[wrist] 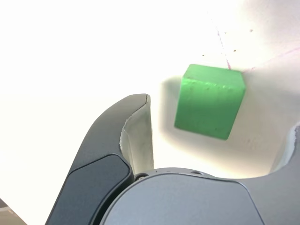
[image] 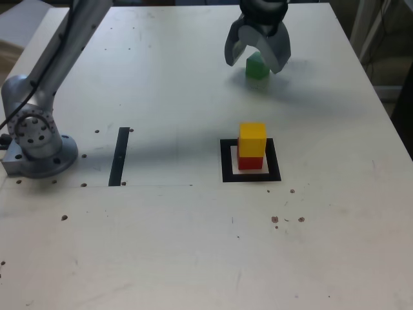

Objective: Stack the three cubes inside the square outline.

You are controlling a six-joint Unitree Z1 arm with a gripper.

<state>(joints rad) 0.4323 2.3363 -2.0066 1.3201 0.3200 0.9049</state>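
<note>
Exterior view shows the gripper (image: 257, 63) at the far side of the table (image: 193, 245), pointing down with its jaws spread wide and holding nothing. The green cube (image: 257, 68) sits on the table between the two jaws; whether a jaw touches it I cannot tell. Wrist view shows the same green cube (wrist: 209, 101) in the gap between the fingers (wrist: 136, 136), with bare table on both sides of it. Nearer to the camera, the yellow cube (image: 251, 141) stands on the red cube (image: 250, 161), and both are inside the square outline (image: 226, 161). The pile is well apart from the gripper, with open table between them. A narrow black strip (image: 120, 156) lies toward the exterior view's left, near the arm base (image: 35, 139). The table's right edge in the exterior view is not far from the gripper, and the front half of the table is free.
</note>
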